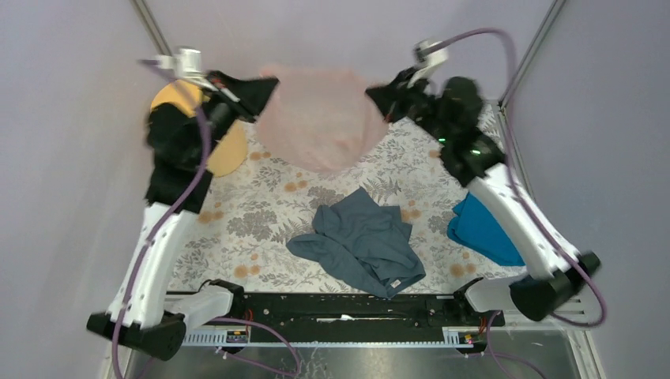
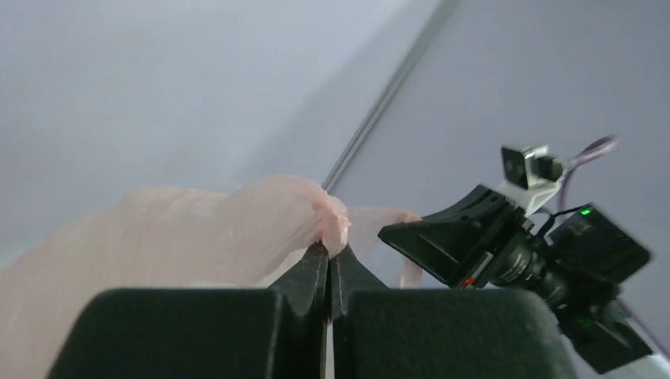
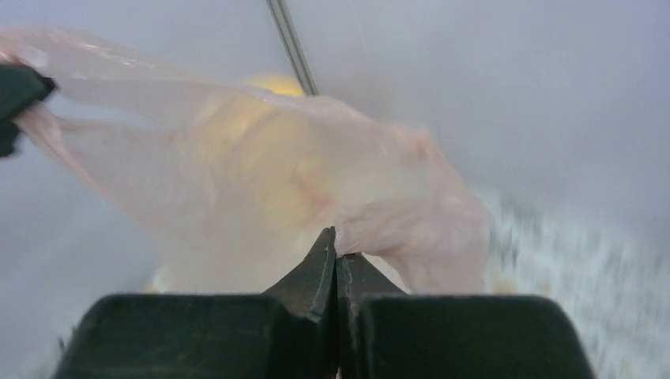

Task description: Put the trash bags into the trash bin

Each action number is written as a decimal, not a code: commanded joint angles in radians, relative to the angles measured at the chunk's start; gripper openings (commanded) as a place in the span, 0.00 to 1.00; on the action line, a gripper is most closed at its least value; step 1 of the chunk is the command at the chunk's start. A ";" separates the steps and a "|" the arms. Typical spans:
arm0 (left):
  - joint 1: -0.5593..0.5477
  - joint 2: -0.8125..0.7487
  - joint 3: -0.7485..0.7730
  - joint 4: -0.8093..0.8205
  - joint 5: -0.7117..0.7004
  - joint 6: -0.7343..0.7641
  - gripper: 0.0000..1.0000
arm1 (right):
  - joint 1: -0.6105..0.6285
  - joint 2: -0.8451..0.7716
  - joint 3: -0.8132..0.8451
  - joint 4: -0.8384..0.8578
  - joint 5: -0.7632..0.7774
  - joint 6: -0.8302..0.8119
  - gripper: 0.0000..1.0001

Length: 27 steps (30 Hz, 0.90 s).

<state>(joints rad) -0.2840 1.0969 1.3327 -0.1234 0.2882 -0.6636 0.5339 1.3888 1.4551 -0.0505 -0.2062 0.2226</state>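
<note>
Overhead view only: both arms are raised and reach toward the far end of the bench [image 1: 261,205]. The left gripper [image 1: 267,84] and right gripper [image 1: 373,95] face each other, with the pale-pink trash bag [image 1: 320,118] stretched between them and sagging clear of the bench. The trash bin [image 1: 225,154] sits below and just beside the left gripper, mostly covered by that arm; only arcs of yellow show. Nearer the bases than both grippers lies a grey-blue garment [image 1: 363,245]. A blue cloth [image 1: 482,229] lies under the right arm, partly hidden by it. The wrist views add the grip itself: left fingers pressed together on a bunched knot of film, right fingers likewise closed, pinching a fold. In the right wrist view the bin is a yellow blur seen through the film, beyond the gripper, and the bench pattern is smeared. The bag's lower edge is cut off in both wrist views.
</note>
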 commanded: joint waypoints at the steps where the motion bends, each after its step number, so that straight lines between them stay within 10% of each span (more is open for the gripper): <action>1: 0.001 -0.136 0.148 0.268 0.100 0.017 0.00 | 0.000 -0.231 0.149 0.138 -0.088 -0.027 0.00; 7: 0.000 -0.310 -0.149 0.173 -0.238 0.030 0.00 | 0.000 -0.429 -0.276 0.432 -0.036 -0.032 0.00; 16: 0.005 -0.248 -0.544 -0.069 -0.294 0.069 0.00 | 0.000 -0.059 -0.549 0.231 0.029 0.072 0.00; 27: 0.022 0.020 0.342 -0.007 0.164 0.046 0.00 | 0.002 -0.143 0.149 0.007 -0.052 0.063 0.00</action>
<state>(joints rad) -0.2653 1.1191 1.3785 -0.3721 0.2012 -0.5674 0.5339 1.4193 1.3411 -0.0933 -0.2035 0.2924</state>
